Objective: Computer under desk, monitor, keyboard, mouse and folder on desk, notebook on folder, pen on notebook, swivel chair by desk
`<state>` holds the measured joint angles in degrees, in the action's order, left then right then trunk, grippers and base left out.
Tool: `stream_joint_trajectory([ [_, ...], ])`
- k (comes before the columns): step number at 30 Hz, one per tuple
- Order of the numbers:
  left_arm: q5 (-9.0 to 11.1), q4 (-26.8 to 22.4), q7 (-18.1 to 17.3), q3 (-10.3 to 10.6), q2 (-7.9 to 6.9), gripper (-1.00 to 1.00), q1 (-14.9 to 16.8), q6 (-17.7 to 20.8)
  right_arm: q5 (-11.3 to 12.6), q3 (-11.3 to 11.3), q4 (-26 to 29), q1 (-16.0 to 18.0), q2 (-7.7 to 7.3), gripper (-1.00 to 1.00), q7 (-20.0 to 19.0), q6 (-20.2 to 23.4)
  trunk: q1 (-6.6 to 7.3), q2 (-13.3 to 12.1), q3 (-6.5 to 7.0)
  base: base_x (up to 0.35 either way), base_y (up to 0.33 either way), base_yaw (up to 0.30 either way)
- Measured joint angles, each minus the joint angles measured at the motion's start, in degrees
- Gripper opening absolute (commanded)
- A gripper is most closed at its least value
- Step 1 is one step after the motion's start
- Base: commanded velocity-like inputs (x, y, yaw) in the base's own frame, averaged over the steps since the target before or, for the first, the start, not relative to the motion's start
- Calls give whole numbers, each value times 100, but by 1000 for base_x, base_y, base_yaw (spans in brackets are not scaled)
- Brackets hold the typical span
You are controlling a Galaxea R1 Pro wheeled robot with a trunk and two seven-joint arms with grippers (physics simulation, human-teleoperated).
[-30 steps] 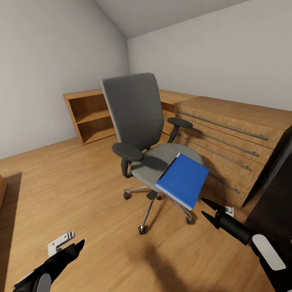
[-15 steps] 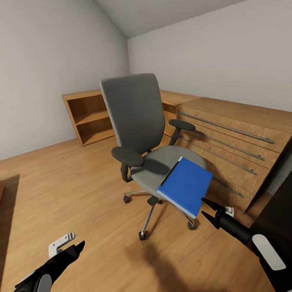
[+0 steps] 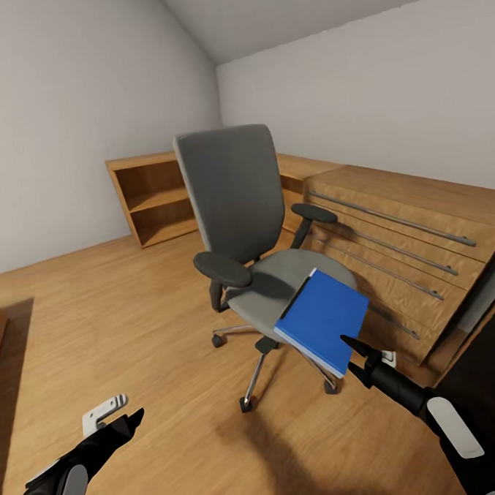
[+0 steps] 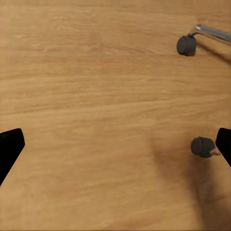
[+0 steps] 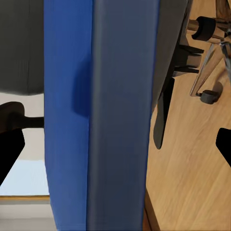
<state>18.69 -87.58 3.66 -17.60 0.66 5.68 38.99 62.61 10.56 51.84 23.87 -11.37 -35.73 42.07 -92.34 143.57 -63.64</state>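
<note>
The grey swivel chair (image 3: 233, 197) stands mid-room on the wooden floor. The blue folder (image 3: 321, 318) lies tilted on the seat's front right edge and overhangs it. My right gripper (image 3: 349, 352) is open, its fingertips at the folder's near lower corner. In the right wrist view the folder's edge (image 5: 110, 115) stands between the wide-apart fingers of the right gripper (image 5: 115, 149), with the chair's seat and base behind it. My left gripper (image 3: 130, 422) hangs open low over bare floor, left of the chair; in its wrist view the left gripper (image 4: 115, 149) faces two chair casters (image 4: 202, 146).
A light wooden drawer chest (image 3: 393, 231) runs along the right wall behind the chair. An open wooden shelf unit (image 3: 153, 198) stands in the far corner. A black desk surface (image 3: 486, 379) shows at the lower right, beside my right arm. Open floor lies to the left.
The whole view has shifted slightly. The folder's near corner now reaches my right gripper's upper fingertip, where a gap showed a second ago. Both grippers stay open.
</note>
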Motion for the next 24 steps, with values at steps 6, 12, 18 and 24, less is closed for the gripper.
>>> stream_joint_trajectory([
  [6,4,1,0,0,0,100,0,-1,-1,-2,1,0,2,100,1,0,-1,0,0,25,25,0],
  [12,4,1,0,0,0,100,0,-1,-1,-2,2,0,2,100,1,0,-1,0,0,3,3,0],
  [18,4,2,0,0,0,100,0,-1,-1,-6,2,0,2,100,1,0,-1,0,0,0,0,0],
  [24,4,2,0,0,0,100,0,-1,-1,-11,3,0,7,100,1,0,-1,0,0,0,0,0],
])
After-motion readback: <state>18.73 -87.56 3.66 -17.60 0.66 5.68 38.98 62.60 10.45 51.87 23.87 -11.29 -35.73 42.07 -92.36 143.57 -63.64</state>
